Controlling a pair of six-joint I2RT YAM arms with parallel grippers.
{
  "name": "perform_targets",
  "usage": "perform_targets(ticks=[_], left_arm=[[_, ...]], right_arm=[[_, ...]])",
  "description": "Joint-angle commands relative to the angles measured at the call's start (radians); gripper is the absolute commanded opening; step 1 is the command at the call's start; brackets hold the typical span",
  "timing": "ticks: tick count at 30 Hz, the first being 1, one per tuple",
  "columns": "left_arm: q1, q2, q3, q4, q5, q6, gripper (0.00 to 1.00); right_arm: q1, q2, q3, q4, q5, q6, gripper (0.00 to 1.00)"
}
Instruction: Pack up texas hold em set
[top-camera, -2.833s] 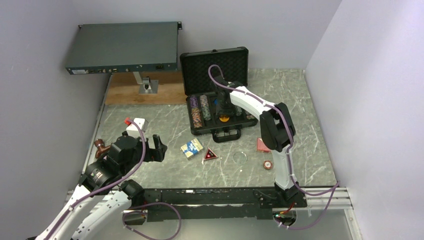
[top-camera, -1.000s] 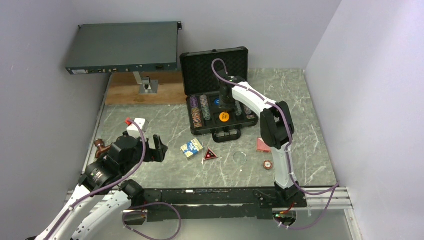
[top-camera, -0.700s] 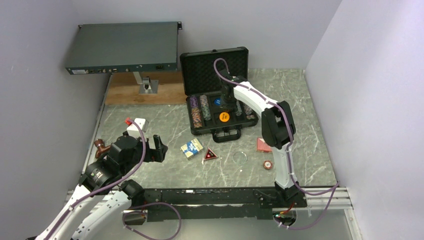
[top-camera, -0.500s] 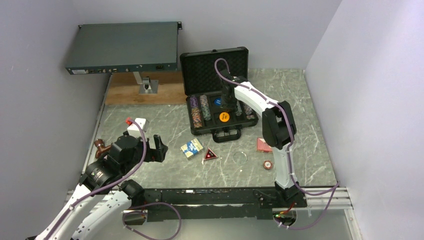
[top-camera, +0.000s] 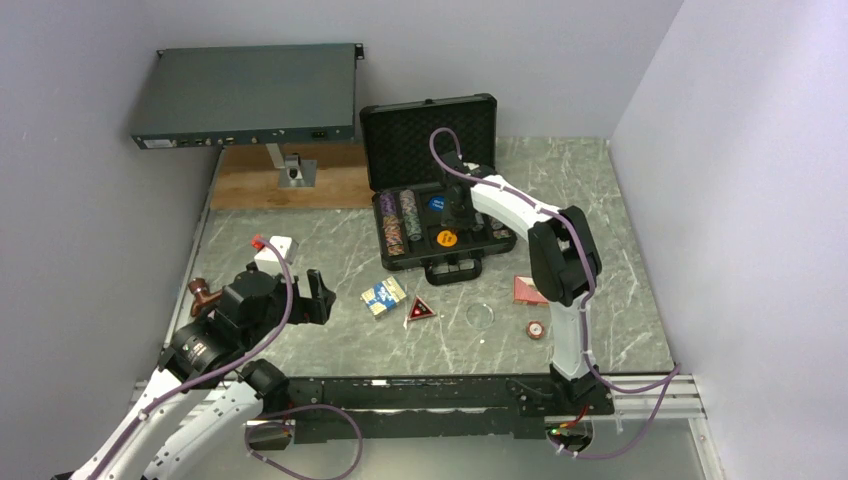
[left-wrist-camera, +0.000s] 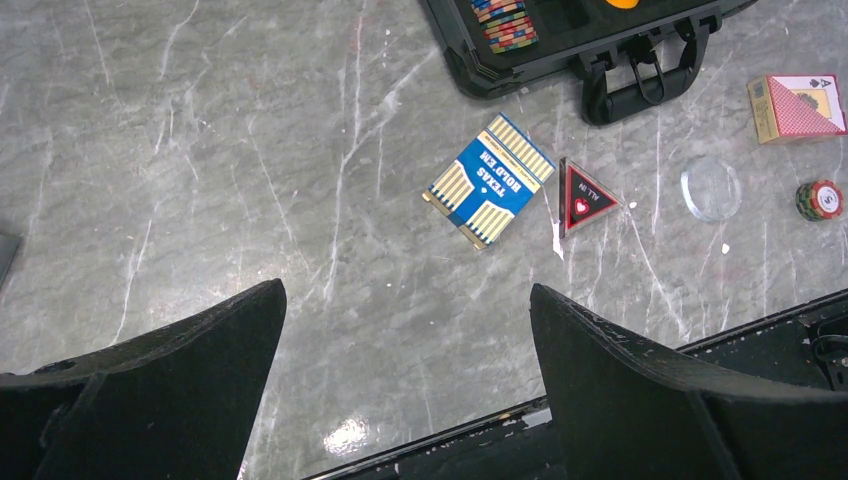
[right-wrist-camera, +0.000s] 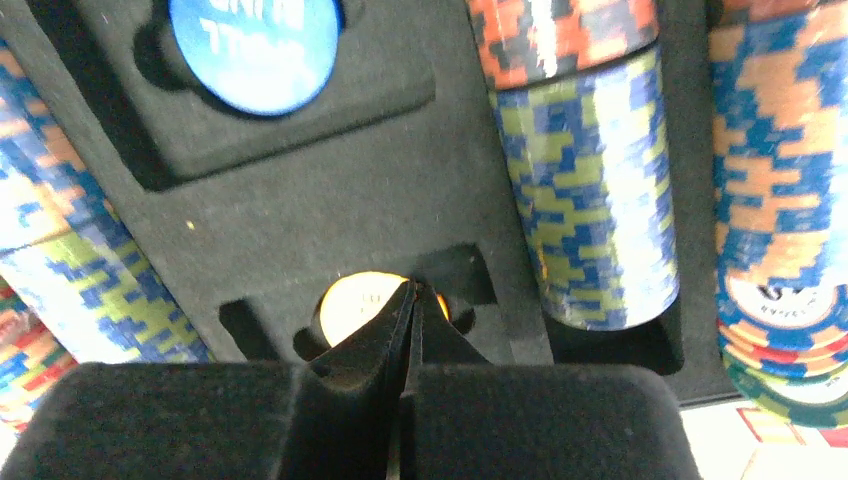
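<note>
Right gripper (right-wrist-camera: 412, 290) has shifted slightly in the case (top-camera: 400, 135), its elbow swung rightward. Nearest, the left gripper (left-wrist-camera: 405, 295) hovers over the table (left-wrist-camera: 200, 150), fingers spread wide. Beyond lie the blue deck (left-wrist-camera: 489, 181), red triangle (left-wrist-camera: 582, 198), clear disc (left-wrist-camera: 711, 188), chip (left-wrist-camera: 822, 199) and red deck (left-wrist-camera: 800, 106), all outside the case. Farther, the right tips, pinched together on nothing, sit over the orange button (right-wrist-camera: 350, 305) in its foam slot, with the blue button (right-wrist-camera: 255, 45) behind and chip rows (right-wrist-camera: 590, 200) either side.

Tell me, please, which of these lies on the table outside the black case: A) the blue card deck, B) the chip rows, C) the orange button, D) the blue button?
A: the blue card deck lies on the table beside the red triangle, in front of the case, while the other three sit in its foam.
</note>
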Motion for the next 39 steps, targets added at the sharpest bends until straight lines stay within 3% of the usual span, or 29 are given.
perform_targets(ticks=[1, 19, 25, 32, 37, 39], left_arm=[[-0.001, 0.007, -0.003, 0.037, -0.003, 0.006, 0.99], [-0.001, 0.009, -0.005, 0.042, 0.007, 0.011, 0.99], [-0.001, 0.004, -0.005, 0.042, 0.005, 0.01, 0.99], [-0.001, 0.001, -0.005, 0.039, -0.002, 0.008, 0.99], [0.0, -0.002, -0.005, 0.037, -0.01, 0.005, 0.99], [-0.001, -0.002, -0.005, 0.036, -0.01, 0.005, 0.99]], right_arm=[[0.019, -0.011, -0.065, -0.047, -0.006, 0.027, 0.0], [0.019, -0.041, 0.236, -0.197, 0.022, -0.055, 0.0], [0.019, -0.133, 0.197, -0.234, 0.014, -0.074, 0.09], [0.019, -0.307, 0.021, -0.238, 0.025, -0.076, 0.35], [0.016, -0.465, -0.146, -0.244, 0.067, 0.016, 0.75], [0.015, -0.529, -0.214, -0.245, 0.072, 0.071, 0.84]])
